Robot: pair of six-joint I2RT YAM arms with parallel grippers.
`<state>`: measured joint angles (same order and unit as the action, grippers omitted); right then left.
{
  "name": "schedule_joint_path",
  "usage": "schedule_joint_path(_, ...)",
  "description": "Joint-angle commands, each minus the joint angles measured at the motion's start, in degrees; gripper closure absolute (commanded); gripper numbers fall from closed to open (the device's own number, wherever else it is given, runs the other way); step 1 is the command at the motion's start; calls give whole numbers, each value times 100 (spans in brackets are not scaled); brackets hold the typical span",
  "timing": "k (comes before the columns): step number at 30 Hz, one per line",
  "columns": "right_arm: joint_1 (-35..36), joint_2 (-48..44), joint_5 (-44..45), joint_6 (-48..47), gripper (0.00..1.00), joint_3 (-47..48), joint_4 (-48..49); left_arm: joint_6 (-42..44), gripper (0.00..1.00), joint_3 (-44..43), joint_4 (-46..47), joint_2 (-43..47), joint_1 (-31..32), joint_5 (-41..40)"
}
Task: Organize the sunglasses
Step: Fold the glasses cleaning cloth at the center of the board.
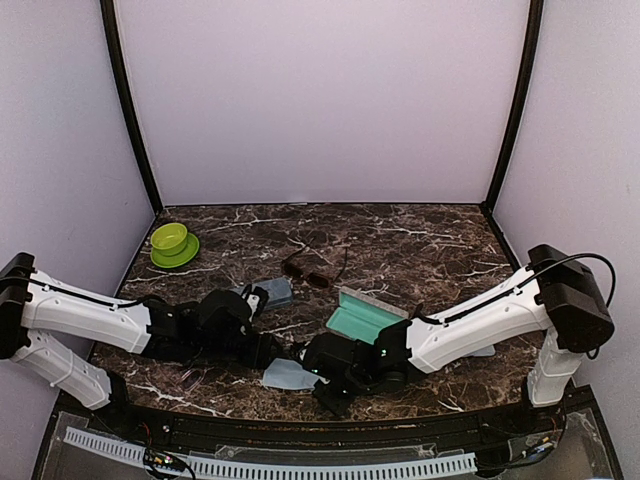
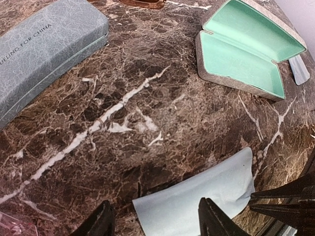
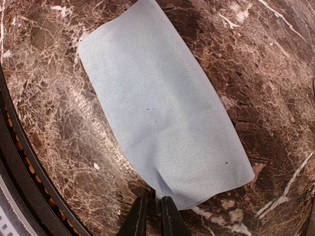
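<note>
place: robot test booth | evidence: plain lilac walls (image 1: pixel 320 100), marble tabletop (image 1: pixel 420 240)

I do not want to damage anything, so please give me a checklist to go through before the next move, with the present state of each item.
1. The open case has its lid up and its mint lining bare: ok.
2. The sunglasses with reddish-brown lenses lie free behind the cases, with nothing on them: ok.
3. The blue-grey case is opened: not ok, it is closed.
4. The light-blue cloth lies flat on the marble table: not ok, its corner at the right jaws is puckered.
5. The right jaws are clear of the cloth's edge: cannot tell, they stand nearly together at it.
6. The left jaws are open and empty: ok.
</note>
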<state>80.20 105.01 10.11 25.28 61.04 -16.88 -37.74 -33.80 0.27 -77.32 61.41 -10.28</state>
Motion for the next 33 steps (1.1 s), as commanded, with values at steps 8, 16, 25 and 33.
schedule_joint_path(8, 66, -102, 194, 12, 88, 56, -222, 215, 40, -109, -308, 252, 29, -211)
schedule_joint_path(16, 66, -270, 215, 25, 76, 5, -324, 235, 39, -105, -317, 211, 29, -190)
schedule_joint_path(25, -157, -972, -8, 150, 54, -525, 24, 483, 39, 3, -271, 303, -398, 657)
schedule_joint_path(33, -966, -1327, -798, 654, 48, -1036, 804, 913, 39, 135, -134, 363, -922, 1721)
